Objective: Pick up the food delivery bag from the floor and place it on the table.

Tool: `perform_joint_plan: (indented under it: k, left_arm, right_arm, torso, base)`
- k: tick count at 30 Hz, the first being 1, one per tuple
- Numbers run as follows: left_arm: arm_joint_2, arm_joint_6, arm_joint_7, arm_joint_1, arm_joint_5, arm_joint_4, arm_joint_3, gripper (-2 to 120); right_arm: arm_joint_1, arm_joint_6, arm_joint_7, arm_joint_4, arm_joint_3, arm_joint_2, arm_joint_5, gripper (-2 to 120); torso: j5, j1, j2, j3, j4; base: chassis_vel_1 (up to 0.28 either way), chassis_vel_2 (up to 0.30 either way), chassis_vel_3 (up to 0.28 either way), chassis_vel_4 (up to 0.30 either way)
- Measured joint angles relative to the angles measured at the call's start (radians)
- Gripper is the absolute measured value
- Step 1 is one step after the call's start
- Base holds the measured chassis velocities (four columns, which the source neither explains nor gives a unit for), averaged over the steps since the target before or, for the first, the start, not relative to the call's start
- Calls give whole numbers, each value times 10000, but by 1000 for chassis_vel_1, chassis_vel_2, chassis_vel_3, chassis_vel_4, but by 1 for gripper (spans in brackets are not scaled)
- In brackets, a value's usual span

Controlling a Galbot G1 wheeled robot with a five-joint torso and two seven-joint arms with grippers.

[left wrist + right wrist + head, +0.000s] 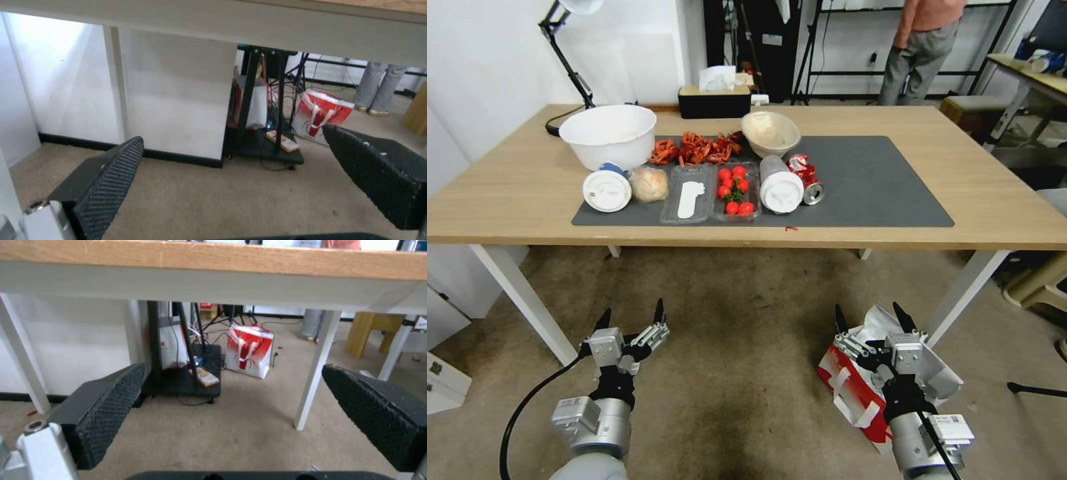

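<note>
With the food delivery bag point(854, 387) lying on the floor point(740, 347) near the table point(994, 200) leg, under the spread right gripper point(870, 319), a grab on crinkled paper instead of a strap may tear or slip; the left gripper point(630, 319) hangs spread.

No text, number or brand can be read anywhere. The red bag point(247, 350) beyond the bench bears a dark spidery emblem without legible letters, and the crushed red can point(807, 178) shows only blurred white markings.
</note>
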Motion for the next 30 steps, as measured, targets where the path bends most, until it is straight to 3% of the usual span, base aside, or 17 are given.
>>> perform_joint_plan:
  k: [30]
  left_arm:
    - [28, -42, 51, -9, 6, -6, 106, 100]
  right_arm:
    - [-67, 48, -9, 46, 7, 0, -10, 100]
  torso:
    - [0, -446, -1207, -761, 0]
  base:
    - [0, 0, 0, 0]
